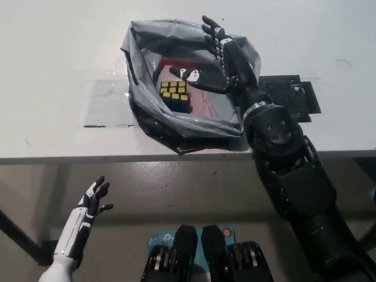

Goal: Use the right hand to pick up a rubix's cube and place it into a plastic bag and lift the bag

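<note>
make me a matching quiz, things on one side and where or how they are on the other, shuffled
Things:
1. rubik's cube
2. right hand
3. left hand
4. plastic bag

Descriptions:
A. open, low beside the table's front edge
B. lying inside the bag, yellow face up
C. open, over the bag's mouth
D. sitting on the white table, mouth open

Pairs: 1-B, 2-C, 3-A, 4-D

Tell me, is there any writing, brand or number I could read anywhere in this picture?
None can be read.
Yellow-faced Rubik's cube in the grey plastic bag: plain coloured squares, no lettering.
Black right hand: white marks, too small to read.
White table: bare of print.
</note>
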Action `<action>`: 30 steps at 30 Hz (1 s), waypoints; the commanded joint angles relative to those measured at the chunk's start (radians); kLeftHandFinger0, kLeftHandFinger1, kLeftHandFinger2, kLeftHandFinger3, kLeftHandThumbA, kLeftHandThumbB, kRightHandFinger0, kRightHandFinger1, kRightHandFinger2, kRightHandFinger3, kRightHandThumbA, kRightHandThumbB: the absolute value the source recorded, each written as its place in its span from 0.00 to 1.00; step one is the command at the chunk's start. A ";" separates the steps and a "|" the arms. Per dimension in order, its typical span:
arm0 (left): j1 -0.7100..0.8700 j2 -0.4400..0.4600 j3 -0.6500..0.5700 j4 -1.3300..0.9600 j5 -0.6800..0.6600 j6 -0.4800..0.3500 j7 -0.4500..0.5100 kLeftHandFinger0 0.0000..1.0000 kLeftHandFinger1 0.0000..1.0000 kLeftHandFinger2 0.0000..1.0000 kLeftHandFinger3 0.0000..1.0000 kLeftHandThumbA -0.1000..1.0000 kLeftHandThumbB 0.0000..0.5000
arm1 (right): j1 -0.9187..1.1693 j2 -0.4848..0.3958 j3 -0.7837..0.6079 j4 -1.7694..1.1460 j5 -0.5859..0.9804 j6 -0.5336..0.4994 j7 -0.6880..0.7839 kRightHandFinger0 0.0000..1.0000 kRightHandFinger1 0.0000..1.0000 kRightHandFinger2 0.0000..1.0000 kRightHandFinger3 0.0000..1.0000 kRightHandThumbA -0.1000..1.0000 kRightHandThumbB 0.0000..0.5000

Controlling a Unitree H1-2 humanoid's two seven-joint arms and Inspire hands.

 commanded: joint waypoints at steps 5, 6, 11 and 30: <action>-0.020 0.019 0.006 -0.050 -0.009 -0.014 -0.011 0.86 1.00 1.00 1.00 1.00 1.00 | -0.076 -0.097 -0.027 -0.407 -0.272 -0.085 -0.069 1.00 1.00 1.00 1.00 1.00 1.00; -0.018 0.021 0.008 -0.051 -0.013 -0.011 -0.013 0.86 1.00 1.00 1.00 1.00 1.00 | -0.072 -0.125 -0.033 -0.470 -0.325 -0.085 -0.080 1.00 1.00 1.00 1.00 1.00 0.98; -0.012 0.023 0.006 -0.033 -0.012 -0.031 -0.016 0.86 1.00 1.00 1.00 1.00 1.00 | -0.037 -0.182 -0.065 -0.589 -0.395 -0.038 -0.080 1.00 1.00 1.00 1.00 0.94 0.98; 0.006 0.017 0.001 -0.029 0.006 -0.047 -0.007 0.96 1.00 1.00 1.00 1.00 1.00 | 0.007 -0.164 -0.089 -0.278 -0.339 -0.065 -0.025 1.00 1.00 1.00 1.00 0.93 1.00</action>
